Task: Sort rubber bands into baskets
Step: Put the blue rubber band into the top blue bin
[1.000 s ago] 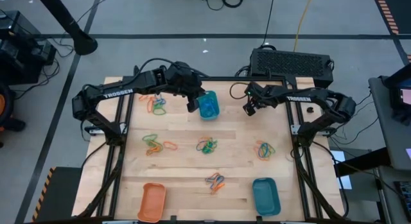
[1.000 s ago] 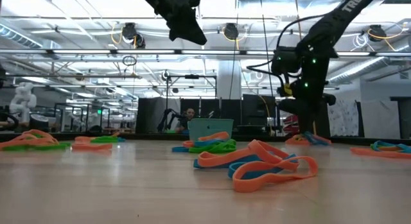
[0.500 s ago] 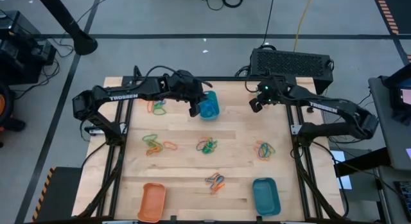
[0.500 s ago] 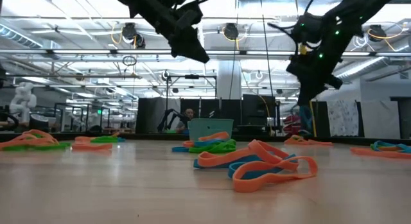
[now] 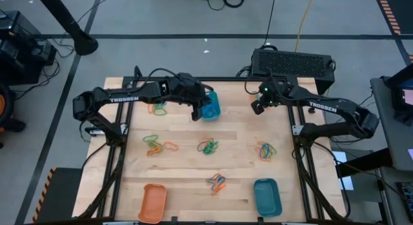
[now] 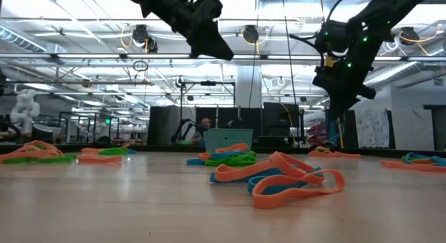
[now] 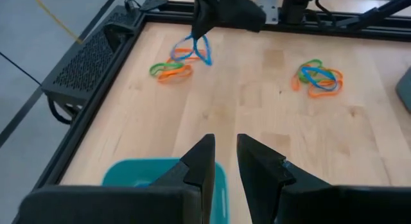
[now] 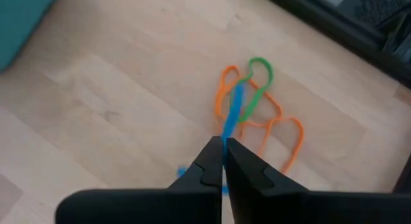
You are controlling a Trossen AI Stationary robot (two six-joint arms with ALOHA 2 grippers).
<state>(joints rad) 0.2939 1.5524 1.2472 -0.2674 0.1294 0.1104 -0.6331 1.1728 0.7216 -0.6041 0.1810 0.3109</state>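
My right gripper (image 5: 257,109) hangs over the table's far right part, shut on a blue rubber band (image 8: 235,105). Below it lies a small pile of orange and green rubber bands (image 8: 260,108), which my arm hides in the high view. My left gripper (image 5: 195,114) hovers above the near left rim of a teal basket (image 5: 210,105) at the far middle. Its fingers (image 7: 200,161) stand slightly apart with nothing between them. More rubber band piles (image 5: 208,146) lie spread over the wood. An orange basket (image 5: 153,202) and another teal basket (image 5: 266,196) stand at the near edge. My right gripper pinches the blue band near one end (image 8: 226,139) between its two fingertips, coming from above and slanting down. The band hangs stretched below the fingers toward the pile. A short blue bit (image 8: 182,171) sticks out behind one finger. Whether its lower end still touches the pile, I cannot tell.
Rubber band piles lie at the far left (image 5: 158,107), the middle left (image 5: 155,145), the right (image 5: 266,151) and the near middle (image 5: 217,183). A black frame rail (image 7: 212,22) runs around the table, and a black box (image 5: 292,61) stands beyond the far edge.
My right gripper, still shut, has risen from the far right pile and tipped, drawing the blue band up out of the orange and green bands, which stay on the wood. My left gripper has sunk a little over the teal basket's rim.
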